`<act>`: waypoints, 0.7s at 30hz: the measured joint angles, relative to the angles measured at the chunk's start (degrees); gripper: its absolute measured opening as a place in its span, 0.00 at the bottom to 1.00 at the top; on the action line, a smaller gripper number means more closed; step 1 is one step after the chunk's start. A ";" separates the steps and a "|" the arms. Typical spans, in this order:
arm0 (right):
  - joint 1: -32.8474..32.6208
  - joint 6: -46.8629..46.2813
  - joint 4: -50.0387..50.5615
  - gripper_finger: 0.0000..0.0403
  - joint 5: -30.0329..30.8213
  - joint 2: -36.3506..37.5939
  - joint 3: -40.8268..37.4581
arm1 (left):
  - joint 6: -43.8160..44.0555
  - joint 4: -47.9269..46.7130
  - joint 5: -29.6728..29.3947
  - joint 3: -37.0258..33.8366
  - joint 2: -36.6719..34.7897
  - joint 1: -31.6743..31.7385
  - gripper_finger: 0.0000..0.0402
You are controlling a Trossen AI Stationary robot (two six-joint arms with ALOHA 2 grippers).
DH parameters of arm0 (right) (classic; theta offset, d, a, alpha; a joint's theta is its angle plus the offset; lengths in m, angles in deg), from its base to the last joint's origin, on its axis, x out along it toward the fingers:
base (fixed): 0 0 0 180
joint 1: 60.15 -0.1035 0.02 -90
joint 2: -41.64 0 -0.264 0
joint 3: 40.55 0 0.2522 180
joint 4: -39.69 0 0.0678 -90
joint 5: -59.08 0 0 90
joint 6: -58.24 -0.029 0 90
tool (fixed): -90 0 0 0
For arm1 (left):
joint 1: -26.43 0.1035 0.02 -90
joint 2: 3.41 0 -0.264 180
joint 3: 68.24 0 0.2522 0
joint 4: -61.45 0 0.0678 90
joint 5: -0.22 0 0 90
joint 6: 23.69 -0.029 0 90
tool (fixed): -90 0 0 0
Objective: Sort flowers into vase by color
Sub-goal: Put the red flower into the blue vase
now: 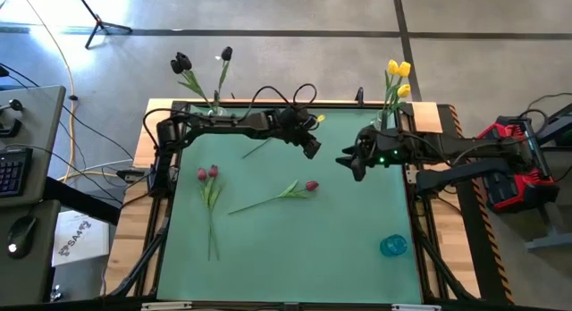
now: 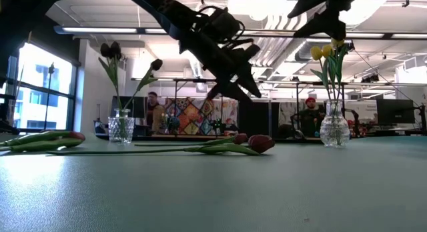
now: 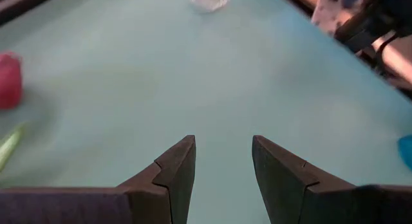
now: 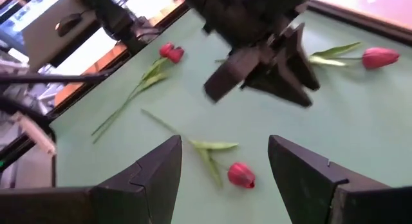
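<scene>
Three red tulips lie flat on the green mat: a pair [image 1: 207, 174] toward the left and a single one [image 1: 310, 185] in the middle. A further red-headed tulip [image 4: 380, 56] lies beyond my left gripper, toward the far edge. Black tulips [image 1: 181, 63] stand in a clear vase [image 2: 120, 127] at the far left. Yellow tulips [image 1: 399, 70] stand in another clear vase [image 2: 333, 131] at the far right. My left gripper [image 1: 311, 149] hangs open above the mat's middle, just beyond the single tulip. My right gripper [image 1: 349, 162] is open too, to the right of it, with the single tulip's head [image 4: 241, 175] showing between its fingers.
A small blue glass [image 1: 393, 246] stands at the mat's near right. Cables loop along the far edge [image 1: 286, 92]. The mat is bare in its near middle [image 1: 304, 257]. Wooden table borders run along both sides. People sit in the room behind [image 2: 308, 112].
</scene>
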 joint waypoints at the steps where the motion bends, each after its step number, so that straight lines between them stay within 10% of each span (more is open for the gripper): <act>1: -0.85 -0.33 0.39 0.55 0.32 0.00 0.00 | -0.07 -1.41 -0.01 -0.04 -0.47 0.23 0.35; 10: -5.67 -5.84 0.59 0.55 6.21 0.00 -3.96 | -6.09 -8.56 -1.51 0.03 -5.88 2.07 0.35; 21: -6.20 -16.66 -21.91 0.55 1.70 -0.04 -19.00 | -8.80 -15.84 -1.56 -0.12 -7.15 3.38 0.35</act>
